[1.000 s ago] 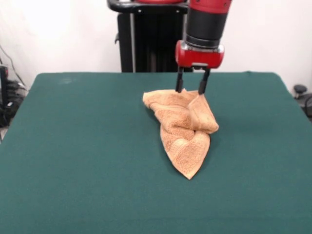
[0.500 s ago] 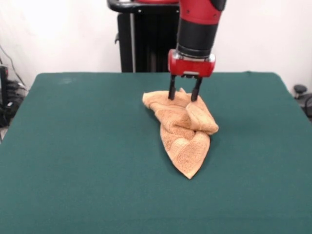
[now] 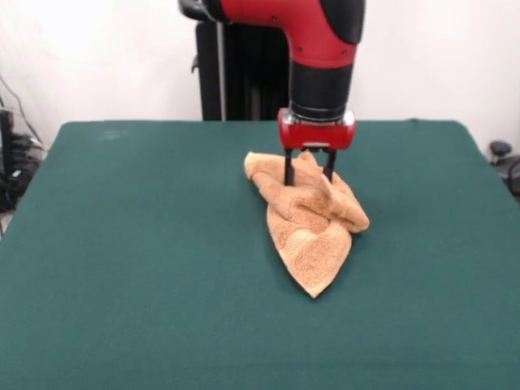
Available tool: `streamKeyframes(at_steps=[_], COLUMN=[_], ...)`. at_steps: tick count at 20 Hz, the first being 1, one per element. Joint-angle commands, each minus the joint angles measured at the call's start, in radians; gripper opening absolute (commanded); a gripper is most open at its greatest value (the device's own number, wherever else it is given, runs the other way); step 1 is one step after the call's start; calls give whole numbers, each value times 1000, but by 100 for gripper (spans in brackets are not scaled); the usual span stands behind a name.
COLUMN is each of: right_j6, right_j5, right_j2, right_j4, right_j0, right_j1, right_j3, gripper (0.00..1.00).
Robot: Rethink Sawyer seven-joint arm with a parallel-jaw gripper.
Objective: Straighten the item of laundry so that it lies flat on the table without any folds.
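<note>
— Where have you got the pincer (image 3: 308,180) right now?

— I've got it pointing straight down into the far end of the towel (image 3: 307,221), the end nearest the pedestal. Its two dark fingers (image 3: 288,172) stand apart with a ridge of cloth between them. I read it as spread, not clamped; whether the tips already pinch the terry I can't tell from here.

— And the towel itself?

— Crumpled on the green table (image 3: 122,268). Most of it lies on the camera side of the pincer, tapering to a point well in front of it. A folded lobe sits just to one side of the fingers, and a rounded corner pokes out on the other side.

— Why go in at that end?

— My judgement: that's where the folds pile highest, so there's a raised ridge to bite. The tapered end lies flatter and gives the fingers less to catch.

— How far along?

— Not far. It's folded over itself in several places; nothing lies flat yet. Next I'd need a firm grip, then a lift or drag to open it.
</note>
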State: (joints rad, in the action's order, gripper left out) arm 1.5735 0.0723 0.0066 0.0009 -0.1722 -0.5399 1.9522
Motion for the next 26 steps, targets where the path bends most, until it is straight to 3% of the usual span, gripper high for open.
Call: streamKeyframes(at_steps=[1,5,15,26], right_j6=[174,171,192,205], right_j5=[69,145,146,26], right_j2=[230,245,224,167], right_j4=[53,70,86,84], right_j0=[-26,-31,-6,51], right_j1=[-34,-83,-104,20], right_j3=[-19,-12,-9,-100], gripper=[100,100,100,100])
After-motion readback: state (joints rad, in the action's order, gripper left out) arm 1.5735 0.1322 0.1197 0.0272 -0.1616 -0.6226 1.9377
